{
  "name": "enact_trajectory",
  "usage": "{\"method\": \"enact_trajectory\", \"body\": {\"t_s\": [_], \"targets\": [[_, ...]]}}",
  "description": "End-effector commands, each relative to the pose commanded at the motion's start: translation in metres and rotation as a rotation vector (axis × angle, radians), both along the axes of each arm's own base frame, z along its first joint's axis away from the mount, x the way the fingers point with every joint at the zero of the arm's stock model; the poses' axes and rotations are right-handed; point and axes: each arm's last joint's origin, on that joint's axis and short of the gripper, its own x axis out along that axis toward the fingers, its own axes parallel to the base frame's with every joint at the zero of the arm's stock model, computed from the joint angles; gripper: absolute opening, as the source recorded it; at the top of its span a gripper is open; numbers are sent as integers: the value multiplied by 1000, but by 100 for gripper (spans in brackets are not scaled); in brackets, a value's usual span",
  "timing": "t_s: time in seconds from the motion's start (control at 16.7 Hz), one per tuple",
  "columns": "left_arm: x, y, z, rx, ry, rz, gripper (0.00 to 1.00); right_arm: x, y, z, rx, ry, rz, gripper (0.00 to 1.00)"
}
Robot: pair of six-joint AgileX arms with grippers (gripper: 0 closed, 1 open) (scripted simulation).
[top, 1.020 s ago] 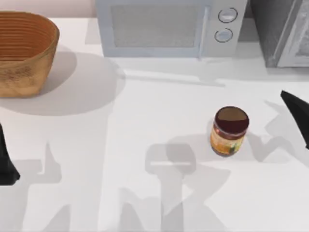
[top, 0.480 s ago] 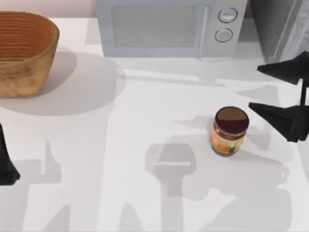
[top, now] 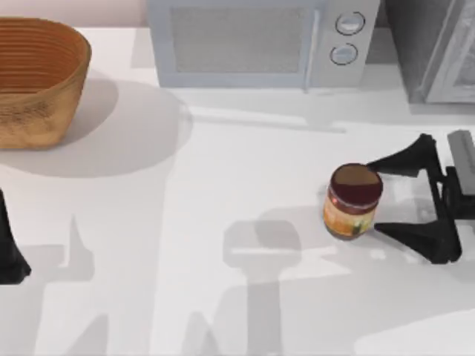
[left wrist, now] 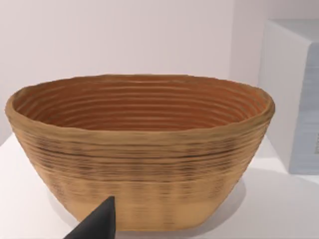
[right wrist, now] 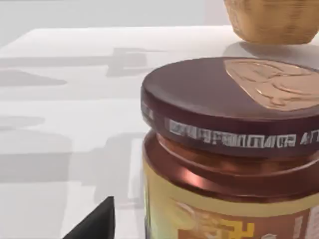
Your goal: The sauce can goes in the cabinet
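Nearby, the spread-open right gripper flanks the sauce can, microwave and cabinet behind

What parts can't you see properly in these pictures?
- Cabinet: cut off by the top view's right edge.
- Left gripper: cut off by the top view's left edge.
- Sauce can: its label runs past the right wrist view's bottom edge.
- Basket: cut off by the top view's left edge.

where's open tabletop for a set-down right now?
Free: the wide middle between basket and sauce can, in front of the microwave. Crowded: the right side, where the open right gripper brackets the can below the cabinet. Left gripper parked at left edge.
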Motion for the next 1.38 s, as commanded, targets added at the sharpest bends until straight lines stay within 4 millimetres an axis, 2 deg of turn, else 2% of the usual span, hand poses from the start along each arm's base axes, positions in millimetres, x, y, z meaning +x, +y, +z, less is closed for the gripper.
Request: {"method": "enact_trajectory", "body": {"t_s": [0.18,0.6,1.38], "targets": [[0,0,0,0,0,0,100,-1,0,-16,10,-3,38,100],[0,0,0,0,0,0,100,3,4,-16,5,5,30,100],[0,0,0,0,0,0,100,0,59,-16,10,-3,38,100]]}}
